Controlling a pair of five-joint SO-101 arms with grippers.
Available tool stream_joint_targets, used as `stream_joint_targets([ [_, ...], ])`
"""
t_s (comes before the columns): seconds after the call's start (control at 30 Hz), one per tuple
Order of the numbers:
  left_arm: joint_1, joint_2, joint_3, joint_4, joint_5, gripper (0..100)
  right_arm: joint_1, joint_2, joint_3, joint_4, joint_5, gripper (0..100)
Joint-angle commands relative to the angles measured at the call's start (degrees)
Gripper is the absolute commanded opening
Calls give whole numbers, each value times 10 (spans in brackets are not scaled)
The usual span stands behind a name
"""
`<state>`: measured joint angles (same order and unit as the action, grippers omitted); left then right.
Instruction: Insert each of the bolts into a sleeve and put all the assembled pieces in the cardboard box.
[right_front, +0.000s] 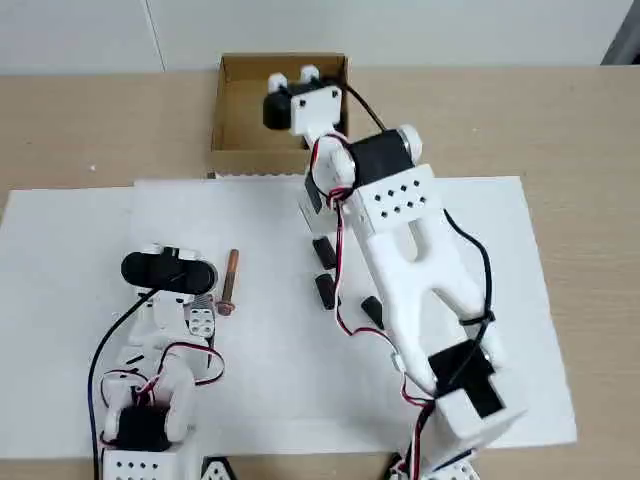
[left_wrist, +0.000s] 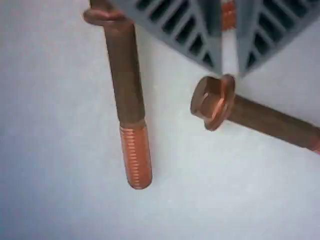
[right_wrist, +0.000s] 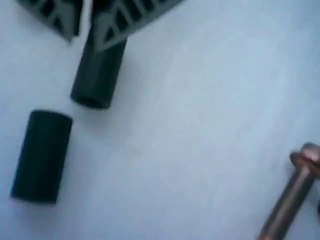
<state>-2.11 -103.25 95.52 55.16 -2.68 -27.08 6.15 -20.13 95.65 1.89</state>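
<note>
Two bolts (left_wrist: 127, 100) lie flat on the paper (left_wrist: 50, 150) by the left claw (left_wrist: 230, 60); I cannot tell its grip.
One's threaded end points away from that claw and the other lies crosswise; by the right claw's fingertips a sleeve (right_wrist: 92, 85) lies on the paper.

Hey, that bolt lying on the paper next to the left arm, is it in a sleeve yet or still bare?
Bare. The bolt lies flat on the white paper, its whole shank uncovered, with nothing slid over it.
</note>
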Motion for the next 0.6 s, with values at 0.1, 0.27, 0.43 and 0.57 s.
stream_joint_targets([
  [0.1,-4,-5,-2,-8,-1,7,-6,-74,148,-29,-26,5],
  [0.27,-4,-5,-2,-8,-2,7,-22,-80,219,-83,-47,56],
  [0.43,-4,-5,-2,-8,-2,7,-54,-80,287,-141,-55,184],
  [0.57,-4,-5,-2,-8,-2,7,-61,-80,335,-210,-53,169],
])
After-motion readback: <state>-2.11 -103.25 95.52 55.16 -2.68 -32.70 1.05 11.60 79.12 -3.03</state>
